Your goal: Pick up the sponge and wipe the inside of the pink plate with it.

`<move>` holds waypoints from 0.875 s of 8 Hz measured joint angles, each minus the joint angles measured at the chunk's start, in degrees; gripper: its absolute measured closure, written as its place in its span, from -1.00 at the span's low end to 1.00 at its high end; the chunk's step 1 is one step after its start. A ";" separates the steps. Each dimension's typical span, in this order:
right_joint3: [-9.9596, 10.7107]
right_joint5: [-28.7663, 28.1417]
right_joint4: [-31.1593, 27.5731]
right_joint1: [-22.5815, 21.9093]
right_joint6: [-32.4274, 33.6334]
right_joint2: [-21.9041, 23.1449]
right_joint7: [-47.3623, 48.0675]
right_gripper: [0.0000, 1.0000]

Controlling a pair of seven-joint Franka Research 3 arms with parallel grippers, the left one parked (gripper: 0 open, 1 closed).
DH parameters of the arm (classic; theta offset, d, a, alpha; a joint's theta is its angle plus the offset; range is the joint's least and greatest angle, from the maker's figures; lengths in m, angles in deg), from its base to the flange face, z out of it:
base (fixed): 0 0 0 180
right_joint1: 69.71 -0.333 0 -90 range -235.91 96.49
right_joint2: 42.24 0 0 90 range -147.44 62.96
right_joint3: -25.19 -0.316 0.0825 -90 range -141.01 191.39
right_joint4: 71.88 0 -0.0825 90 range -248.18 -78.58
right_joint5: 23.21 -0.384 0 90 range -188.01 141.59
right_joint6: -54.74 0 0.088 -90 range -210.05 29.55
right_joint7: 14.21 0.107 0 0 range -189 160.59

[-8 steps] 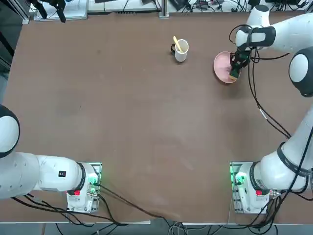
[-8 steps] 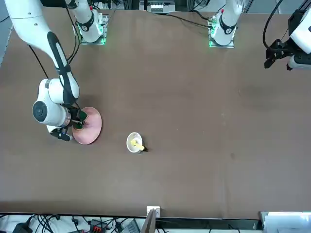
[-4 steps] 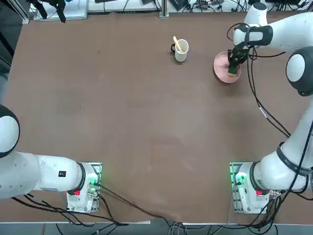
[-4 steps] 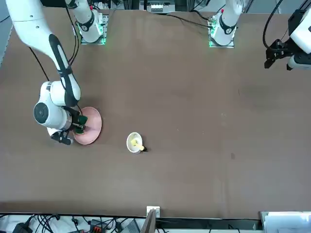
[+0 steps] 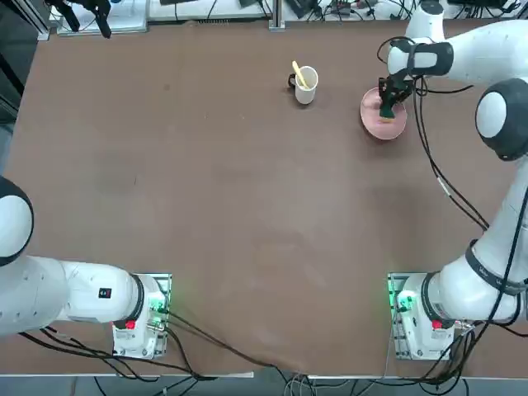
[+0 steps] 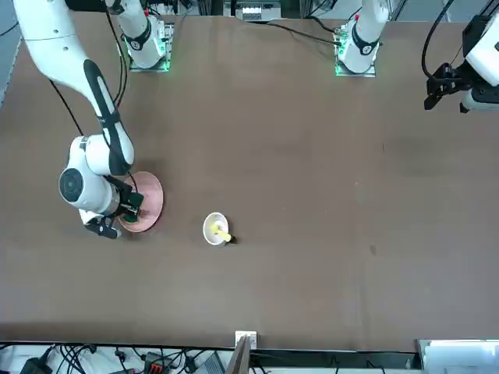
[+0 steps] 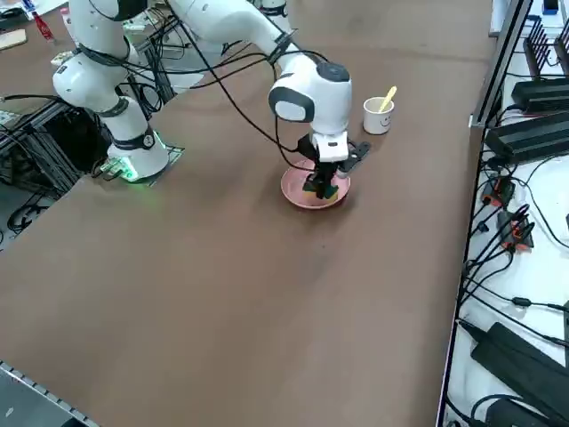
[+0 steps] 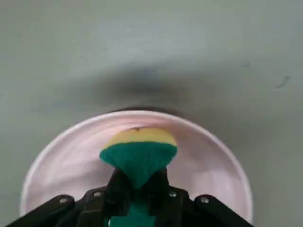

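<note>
Wiping well means the right gripper (image 8: 137, 187), fingers pinched on the sponge (image 8: 138, 153), keeps it pressed flat inside the pink plate (image 8: 61, 156) below.

The overhead camera looks straight down, robot bases toward 6 o'clock. The front camera faces the robot from across the table, high up. The side camera looks down diagonally from the robot's right. The wrist camera sits close above the pink plate (image 8: 71, 161), which all four views share.
</note>
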State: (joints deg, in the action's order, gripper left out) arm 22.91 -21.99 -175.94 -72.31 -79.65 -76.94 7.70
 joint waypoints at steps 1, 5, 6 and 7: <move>-0.01 0.00 0.49 -1.13 0.00 -0.30 1.61 0.62; -0.01 0.01 0.55 -4.04 0.27 -0.36 7.59 0.61; 0.00 0.01 0.53 -4.50 0.61 -0.33 8.13 0.61; 0.00 0.01 0.46 -4.69 1.30 -0.24 8.37 0.60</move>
State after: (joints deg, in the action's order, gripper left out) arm 22.91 -21.98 -175.48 -77.00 -78.35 -77.18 16.07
